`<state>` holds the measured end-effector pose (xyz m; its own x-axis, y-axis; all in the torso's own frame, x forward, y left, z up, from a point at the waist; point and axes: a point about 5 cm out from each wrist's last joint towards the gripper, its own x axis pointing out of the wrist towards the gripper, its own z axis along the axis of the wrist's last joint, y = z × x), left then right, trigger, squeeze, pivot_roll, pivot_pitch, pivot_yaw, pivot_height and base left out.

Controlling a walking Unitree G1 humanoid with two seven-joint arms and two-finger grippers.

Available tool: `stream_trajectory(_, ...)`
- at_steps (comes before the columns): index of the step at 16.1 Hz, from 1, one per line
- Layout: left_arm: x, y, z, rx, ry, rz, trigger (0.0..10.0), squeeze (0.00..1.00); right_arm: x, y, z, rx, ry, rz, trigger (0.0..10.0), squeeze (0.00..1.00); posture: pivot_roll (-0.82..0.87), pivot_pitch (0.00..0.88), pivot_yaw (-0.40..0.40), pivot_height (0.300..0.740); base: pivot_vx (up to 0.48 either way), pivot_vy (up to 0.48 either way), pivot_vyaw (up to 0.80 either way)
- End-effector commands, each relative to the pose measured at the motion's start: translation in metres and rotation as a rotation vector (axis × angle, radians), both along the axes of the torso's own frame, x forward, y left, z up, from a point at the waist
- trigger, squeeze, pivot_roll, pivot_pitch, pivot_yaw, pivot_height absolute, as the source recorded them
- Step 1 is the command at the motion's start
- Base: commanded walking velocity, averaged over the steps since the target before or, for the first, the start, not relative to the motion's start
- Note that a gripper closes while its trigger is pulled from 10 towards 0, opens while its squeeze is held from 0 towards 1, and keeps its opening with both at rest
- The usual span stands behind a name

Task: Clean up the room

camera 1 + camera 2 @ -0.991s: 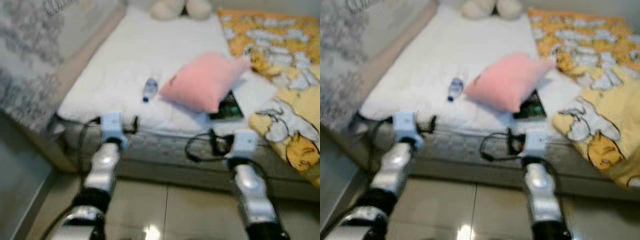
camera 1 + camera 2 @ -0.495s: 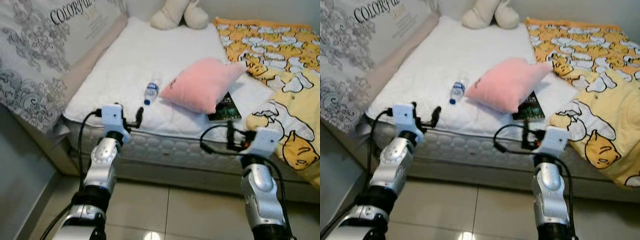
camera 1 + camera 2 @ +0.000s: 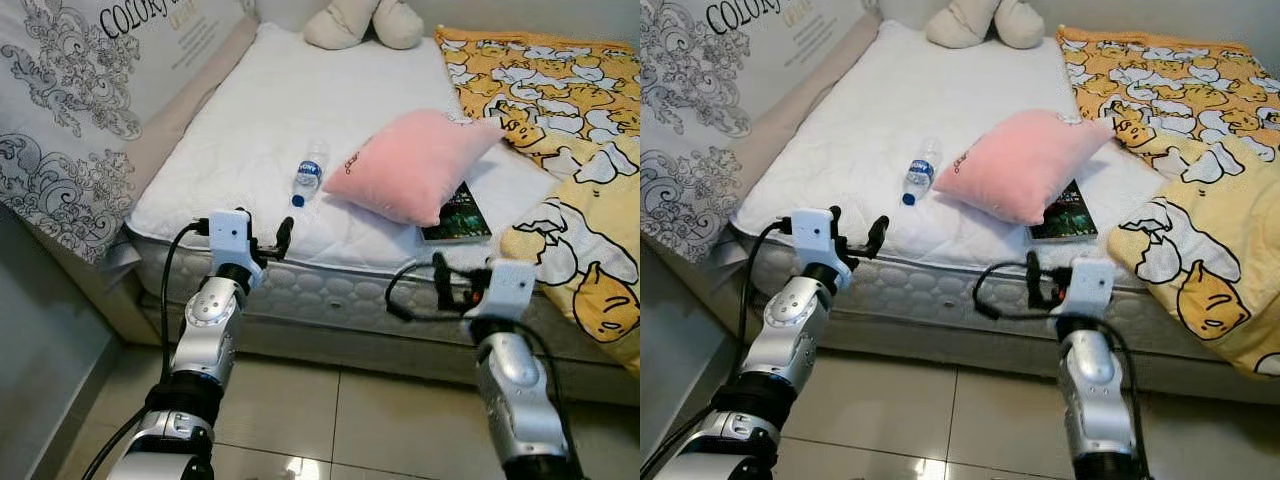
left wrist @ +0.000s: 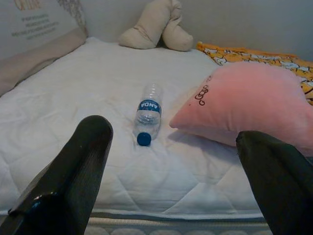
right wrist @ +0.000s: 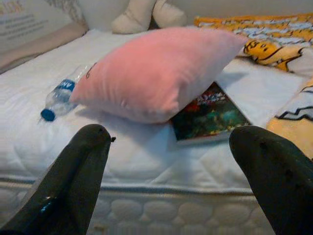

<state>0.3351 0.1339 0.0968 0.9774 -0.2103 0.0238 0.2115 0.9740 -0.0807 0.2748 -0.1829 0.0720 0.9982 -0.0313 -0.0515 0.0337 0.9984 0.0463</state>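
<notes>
The left gripper [image 4: 171,181] hangs at the near edge of the mattress [image 3: 250,120], its 2 fingers [image 4: 73,171] spread wide and holding nothing. Beyond it a water bottle [image 4: 147,113] lies on its side, blue cap toward the gripper, just beside a pink pillow [image 3: 415,163]. The right gripper [image 5: 171,181] is also spread apart and empty, low before the mattress edge, facing the pillow and a book [image 5: 208,114] partly tucked under it. A yellow blanket [image 3: 560,100] covers the bed's right side; a plush toy [image 3: 365,22] sits at the far end.
</notes>
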Motion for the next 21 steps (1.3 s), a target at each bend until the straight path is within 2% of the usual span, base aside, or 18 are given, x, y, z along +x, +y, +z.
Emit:
stream_trajectory(1,0.0,-0.0037,0.001,0.001,0.004,-0.008,10.0,0.0,0.0022,-0.0013,0.0064,-0.011,-0.031,-0.01,10.0,1.0,-0.15,0.0,0.028,0.74,0.472,0.0,0.0)
stream_trajectory(4,0.0012,-0.0075,0.0026,0.005,-0.004,-0.02,10.0,0.0,0.0039,-0.0067,0.006,-0.051,-0.022,-0.068,10.0,1.0,-0.15,0.0,0.031,0.74,0.48,0.0,0.0)
stream_trajectory(5,0.0015,-0.0083,0.0029,0.005,-0.006,-0.026,10.0,0.0,0.0043,-0.0078,0.0049,-0.072,-0.005,-0.076,10.0,0.0,-0.15,0.0,0.031,0.74,0.48,0.0,0.0)
stream_trajectory(6,0.0018,-0.0095,0.0033,0.006,-0.007,-0.033,10.0,0.0,0.0047,-0.0084,0.0045,-0.099,0.007,-0.073,10.0,0.0,-0.16,0.0,0.033,0.74,0.48,0.0,0.0)
stream_trajectory(9,0.0021,-0.0109,0.0029,0.0,-0.002,-0.033,10.0,0.0,0.0047,-0.0087,0.0046,-0.079,-0.003,-0.083,10.0,0.0,-0.16,0.0,0.034,0.74,0.48,0.0,0.0)
stream_trajectory(10,0.0018,-0.0128,0.0011,-0.03,0.016,-0.04,10.0,0.0,0.0046,-0.0085,0.0048,-0.077,-0.003,-0.075,10.0,0.0,-0.16,0.0,0.032,0.74,0.48,0.0,0.0)
stream_trajectory(21,0.006,-0.0118,0.0032,-0.012,0.027,-0.022,10.0,0.0,0.0039,-0.0064,0.0063,-0.07,-0.009,-0.05,10.0,0.0,-0.16,0.0,0.033,0.74,0.48,0.0,0.0)
